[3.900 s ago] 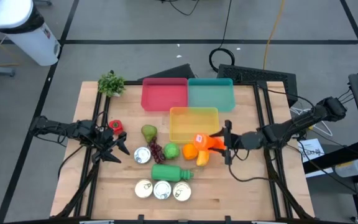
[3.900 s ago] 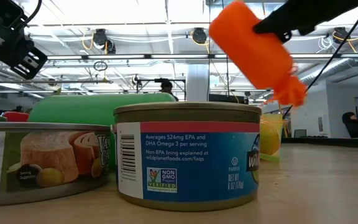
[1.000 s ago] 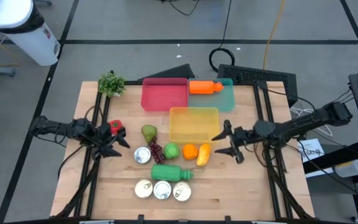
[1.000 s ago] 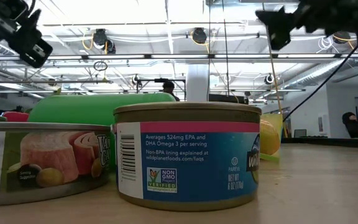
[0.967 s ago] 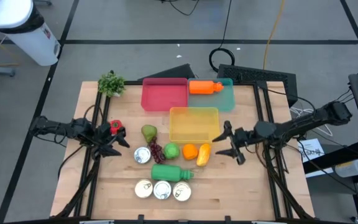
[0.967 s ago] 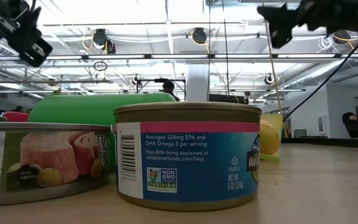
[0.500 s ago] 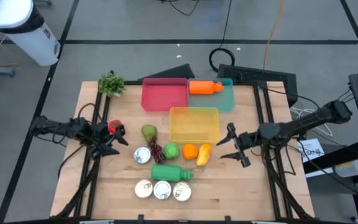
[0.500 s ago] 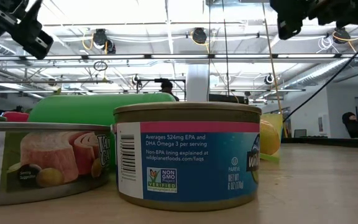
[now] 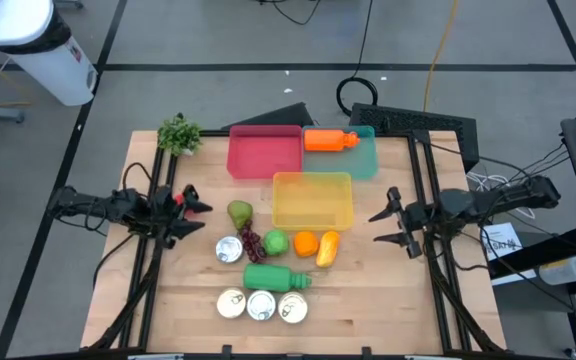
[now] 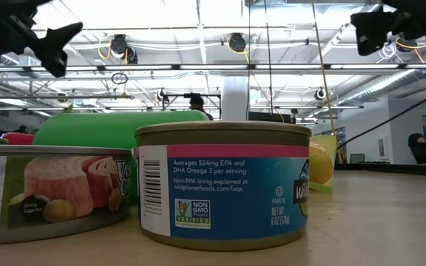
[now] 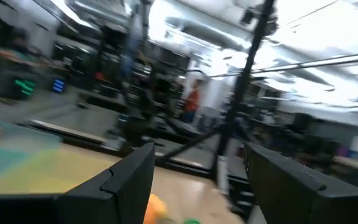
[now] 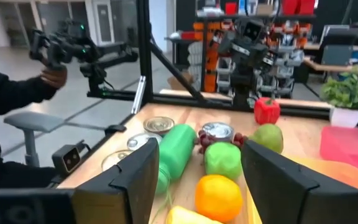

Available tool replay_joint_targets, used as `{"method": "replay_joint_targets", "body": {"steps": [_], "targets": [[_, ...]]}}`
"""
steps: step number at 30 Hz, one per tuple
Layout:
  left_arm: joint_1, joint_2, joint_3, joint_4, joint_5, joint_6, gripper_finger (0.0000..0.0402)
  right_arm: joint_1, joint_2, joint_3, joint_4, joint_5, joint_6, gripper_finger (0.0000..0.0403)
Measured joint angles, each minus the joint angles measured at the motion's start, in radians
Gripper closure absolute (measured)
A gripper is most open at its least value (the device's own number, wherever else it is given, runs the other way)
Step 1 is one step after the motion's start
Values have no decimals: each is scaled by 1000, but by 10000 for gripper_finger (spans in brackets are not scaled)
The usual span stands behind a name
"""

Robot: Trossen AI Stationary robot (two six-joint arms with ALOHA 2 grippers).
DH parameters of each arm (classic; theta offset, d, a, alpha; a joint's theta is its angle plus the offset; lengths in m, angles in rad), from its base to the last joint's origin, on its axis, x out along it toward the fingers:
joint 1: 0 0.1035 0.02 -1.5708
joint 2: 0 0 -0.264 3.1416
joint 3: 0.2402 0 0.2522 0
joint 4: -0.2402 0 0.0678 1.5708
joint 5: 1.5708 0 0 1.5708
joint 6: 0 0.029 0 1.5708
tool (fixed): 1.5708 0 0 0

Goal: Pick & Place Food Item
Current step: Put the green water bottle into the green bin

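Observation:
An orange bottle (image 9: pixel 330 140) lies on its side across the teal bin (image 9: pixel 360 162) at the table's far side. On the table between the arms lie a pear (image 9: pixel 239 212), grapes (image 9: pixel 252 241), a green fruit (image 9: pixel 276 241), an orange (image 9: pixel 305 243) and a yellow fruit (image 9: pixel 328 248). A red pepper (image 9: pixel 179 200) shows partly behind my left gripper (image 9: pixel 198 218), which hovers open at the left edge with nothing between its fingers. My right gripper (image 9: pixel 375 228) hovers open right of the yellow fruit and touches nothing.
A red bin (image 9: pixel 264 152) and a yellow bin (image 9: pixel 312 198) stand beside the teal one. A green bottle (image 9: pixel 276 277) and several cans (image 9: pixel 261 305) lie toward the near edge. A small plant (image 9: pixel 178 133) stands at the far left corner. Bare wood lies near my right gripper.
My right gripper has drawn back toward the table's right edge, away from the fruit, with nothing in it. My left gripper has moved up and sideways. The orange bottle has moved from my right gripper to the teal bin.

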Motion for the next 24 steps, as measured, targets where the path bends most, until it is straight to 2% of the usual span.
{"method": "replay_joint_targets", "body": {"steps": [6, 10, 12, 15, 18, 22, 24], "targets": [[0, 7, 0, -1, -55, 52, 149, 0, -122, -65, 5, 6, -3, 205], [-1, 64, 0, 28, -62, -65, 149, 0, -161, -87, 6, 50, 6, 206], [-11, 129, 0, 71, -108, -159, 149, 0, -169, -93, 13, 60, 5, 205], [-51, 272, 29, 97, -161, -243, 149, 0, -170, -93, 14, 81, 5, 205], [-112, 463, 110, 105, -201, -253, 149, 0, -170, -93, 14, 103, 5, 204], [-201, 763, 296, 94, -214, -184, 149, 0, -170, -93, 14, 108, 11, 204], [-235, 908, 409, 22, -199, -114, 149, 0, -170, -93, 18, 108, 11, 204]]}}
